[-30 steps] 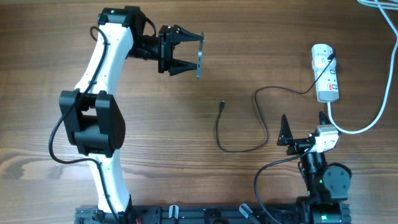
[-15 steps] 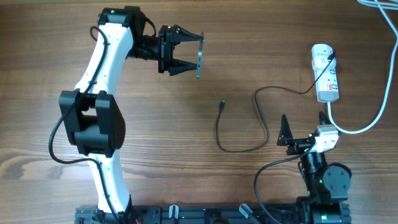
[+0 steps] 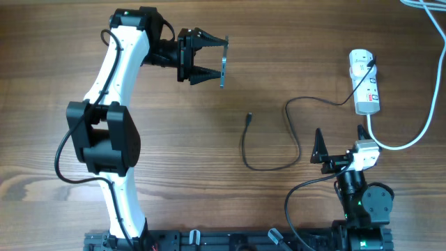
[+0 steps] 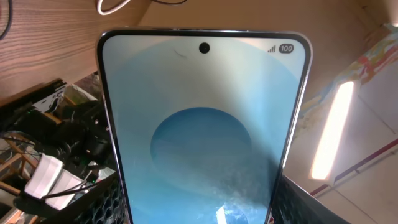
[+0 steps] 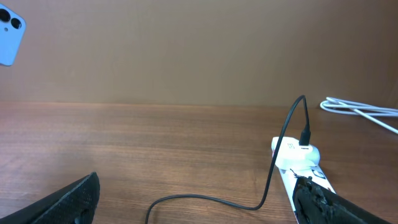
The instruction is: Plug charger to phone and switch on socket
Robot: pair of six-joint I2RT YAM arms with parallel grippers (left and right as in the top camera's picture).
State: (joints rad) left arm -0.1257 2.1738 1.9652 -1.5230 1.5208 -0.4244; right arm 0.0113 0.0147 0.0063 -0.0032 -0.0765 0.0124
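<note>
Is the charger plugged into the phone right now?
Not plugged in. The charger tip lies on the table, apart from the phone in the left gripper.

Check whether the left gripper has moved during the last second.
No. The left gripper, holding the phone, keeps the same place relative to the charger tip.

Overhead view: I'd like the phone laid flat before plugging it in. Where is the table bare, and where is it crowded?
Bare wood lies mid-table, between the left gripper holding the phone and the charger, whose free end lies there, and across the top middle. The right side is crowded: charger loops, socket, white cable and the open right gripper.
</note>
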